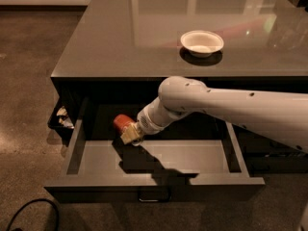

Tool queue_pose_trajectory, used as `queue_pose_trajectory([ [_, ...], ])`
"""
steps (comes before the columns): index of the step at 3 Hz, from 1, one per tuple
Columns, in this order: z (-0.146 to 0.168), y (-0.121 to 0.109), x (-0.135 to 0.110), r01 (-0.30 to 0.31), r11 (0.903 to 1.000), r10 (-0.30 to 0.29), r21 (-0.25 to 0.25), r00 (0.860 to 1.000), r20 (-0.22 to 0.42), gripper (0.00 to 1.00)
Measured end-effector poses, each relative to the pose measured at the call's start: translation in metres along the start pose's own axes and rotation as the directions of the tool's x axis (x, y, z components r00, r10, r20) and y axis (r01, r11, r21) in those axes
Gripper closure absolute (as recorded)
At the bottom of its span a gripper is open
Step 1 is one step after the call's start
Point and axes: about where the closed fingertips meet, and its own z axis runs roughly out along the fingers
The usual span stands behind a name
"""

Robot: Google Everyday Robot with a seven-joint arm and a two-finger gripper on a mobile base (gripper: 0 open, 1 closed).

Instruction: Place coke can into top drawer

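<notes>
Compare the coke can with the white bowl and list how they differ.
The coke can is red-orange; the bowl is white. The coke can is narrower than the bowl. The coke can is held by the gripper in the open top drawer; the bowl sits free on the countertop. Both are small containers.

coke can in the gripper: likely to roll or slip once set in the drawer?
Likely rolls: the coke can is round and held tilted in the shut gripper, over the drawer, back left. The floor looks flat and smooth, so probably only the walls would stop it.
</notes>
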Motion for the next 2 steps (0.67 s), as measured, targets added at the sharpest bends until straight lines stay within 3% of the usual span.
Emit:
queue_pose_trajectory([
  [2, 0.041, -0.033, 0.000, -0.050, 0.9908, 0.054, 0.126, 0.998, -0.024, 0.58],
])
